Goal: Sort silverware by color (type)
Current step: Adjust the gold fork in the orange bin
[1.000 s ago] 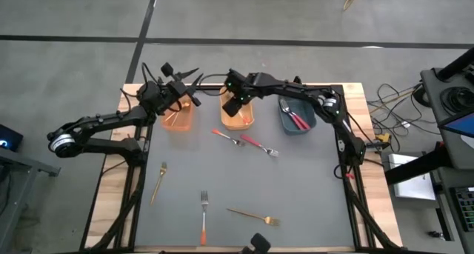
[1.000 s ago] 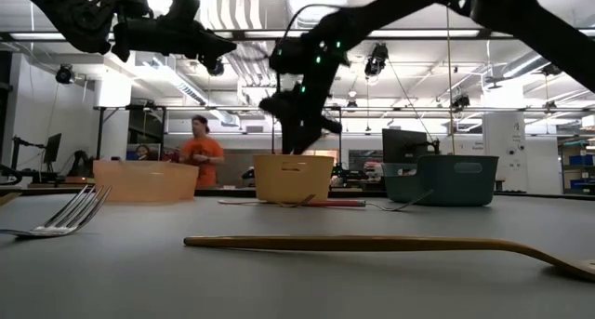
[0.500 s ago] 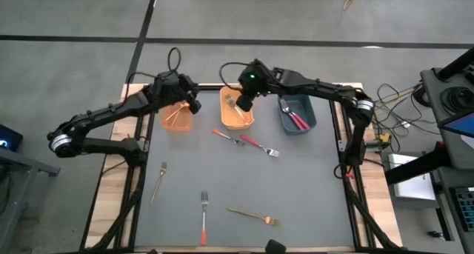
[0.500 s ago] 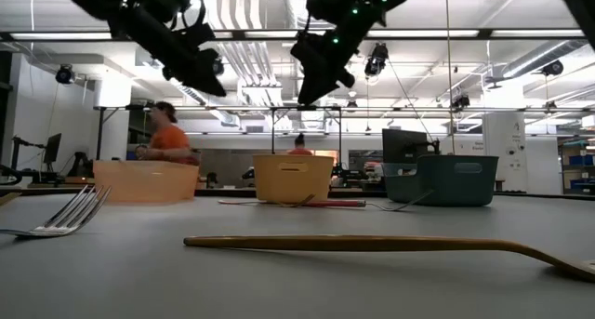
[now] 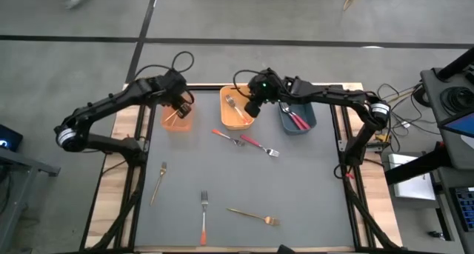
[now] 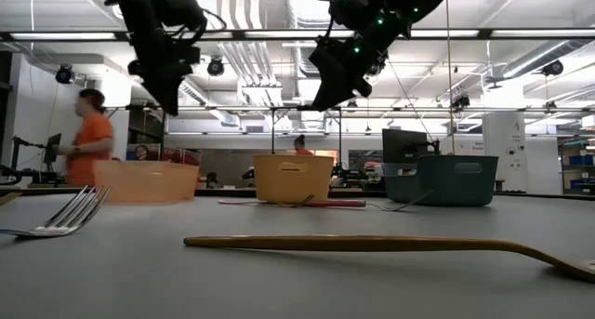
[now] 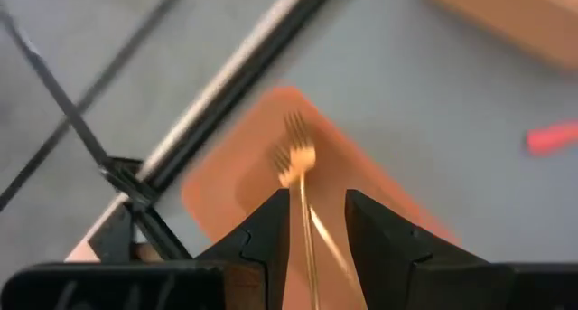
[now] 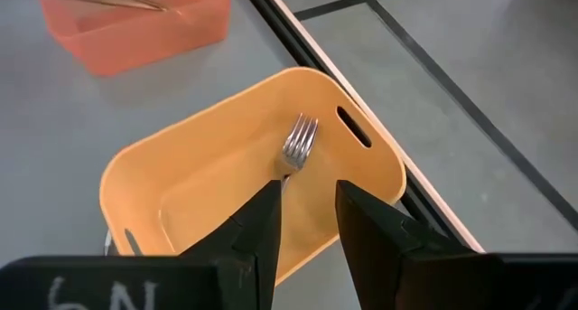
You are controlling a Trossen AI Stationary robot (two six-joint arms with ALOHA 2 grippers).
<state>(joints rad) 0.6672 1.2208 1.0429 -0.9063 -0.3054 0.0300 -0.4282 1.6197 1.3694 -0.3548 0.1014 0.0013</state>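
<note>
**Progress.** Sorting is partly done, by my reading: you have forks in all three bins and five left on the counter (image 5: 311,195).

**Grippers.**
- Left gripper (image 5: 181,107): over the orange bin (image 5: 166,125), fingers spread. A gold fork (image 7: 298,161) shows in the gap and seems to lie in the bin, not pinched.
- Right gripper (image 5: 252,108): over the yellow bin (image 5: 238,126), fingers spread and empty. A silver-tined fork (image 8: 298,145) lies in the bin below.

**Binned.**
- Orange bin: gold, at least one. You cannot count more.
- Yellow bin: one silver-tined fork visible, with its handle hidden behind the fingers.
- Blue bin (image 5: 305,127): red-handled forks (image 5: 296,120), apparently two.

**Left on the counter: five.**
- Gold, two: left gold fork (image 5: 158,181) and front gold fork (image 5: 253,215).
- Orange-handled, one: front fork (image 5: 203,221).
- Reddish-handled, two, just below the bins: near fork (image 5: 224,135) and far fork (image 5: 255,143). You cannot tell their exact shade.

**Bins.** Three, in a row at the far edge.
</note>
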